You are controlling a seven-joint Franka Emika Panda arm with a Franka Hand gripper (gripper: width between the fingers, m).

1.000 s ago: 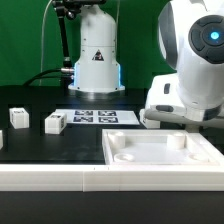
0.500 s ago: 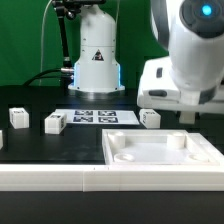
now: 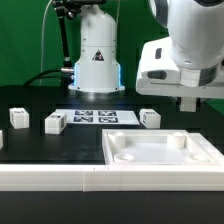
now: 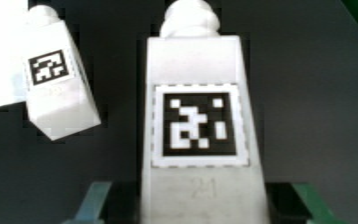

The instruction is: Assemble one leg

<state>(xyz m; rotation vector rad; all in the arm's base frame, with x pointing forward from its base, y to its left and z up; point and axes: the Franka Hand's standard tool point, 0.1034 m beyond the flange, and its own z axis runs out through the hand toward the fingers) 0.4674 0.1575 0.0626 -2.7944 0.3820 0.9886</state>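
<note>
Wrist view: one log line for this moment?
gripper | shut on leg | second leg apart, on table

A: What's different?
B: The arm (image 3: 185,45) has lifted away from the table (image 3: 30,142) — higher each time.
A: Anything else?
B: A leg (image 3: 150,118) beside the marker board (image 3: 93,117) is uncovered now.

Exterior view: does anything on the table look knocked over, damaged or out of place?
Nothing stands out. Four legs sit apart on the black table, the marker board and the large white panel lie flat, and no damage shows.
</note>
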